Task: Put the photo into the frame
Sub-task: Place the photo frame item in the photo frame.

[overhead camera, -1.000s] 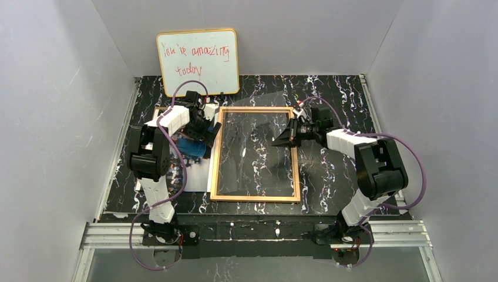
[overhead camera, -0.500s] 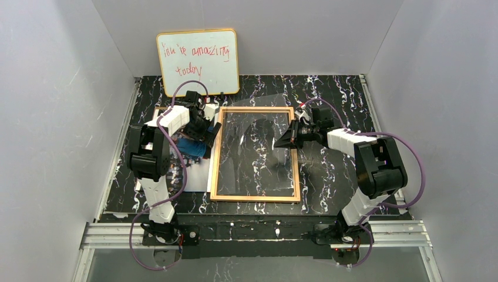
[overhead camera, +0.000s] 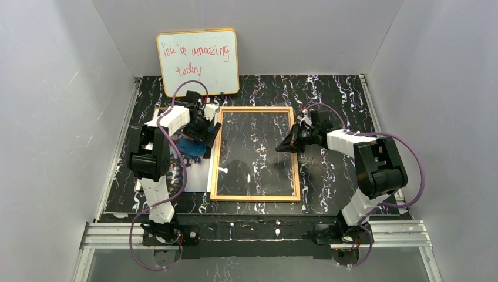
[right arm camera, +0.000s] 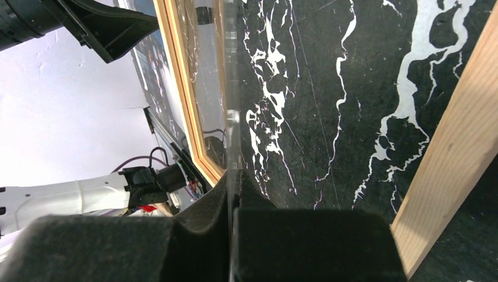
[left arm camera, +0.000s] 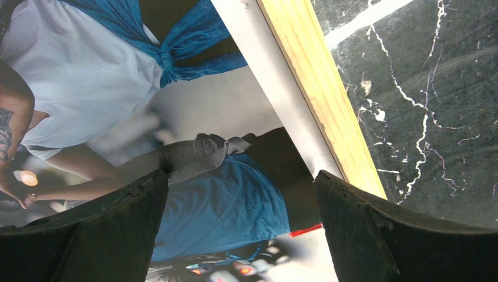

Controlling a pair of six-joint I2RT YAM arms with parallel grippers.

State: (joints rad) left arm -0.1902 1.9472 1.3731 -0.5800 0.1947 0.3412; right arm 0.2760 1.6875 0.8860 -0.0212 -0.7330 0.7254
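The golden-wood frame (overhead camera: pixel 256 198) lies flat in the middle of the black marble table. Its clear pane (right arm camera: pixel 232 88) is held over it, not yet seated, and my right gripper (overhead camera: pixel 286 145) is shut on the pane's right edge, over the frame's right rail (right arm camera: pixel 452 153). The pane's thin edge runs between my right gripper's (right arm camera: pixel 234 205) pads. The photo (overhead camera: pixel 197 173), people in blue and white, lies to the left of the frame, partly under my left arm. My left gripper (overhead camera: pixel 209 136) hovers open over the photo (left arm camera: pixel 106 76), next to the frame's left rail (left arm camera: pixel 320 88), with nothing between the fingers of my left gripper (left arm camera: pixel 241 235).
A yellow-rimmed whiteboard (overhead camera: pixel 198 61) with red handwriting leans against the back wall at the left. A brown board corner (overhead camera: pixel 157 110) shows behind the left arm. White walls close in the table on three sides.
The pane stood tilted up from the frame earlier; it now is lower, but still held up over the frame. My right gripper has dropped slightly with it. The left arm has not moved.
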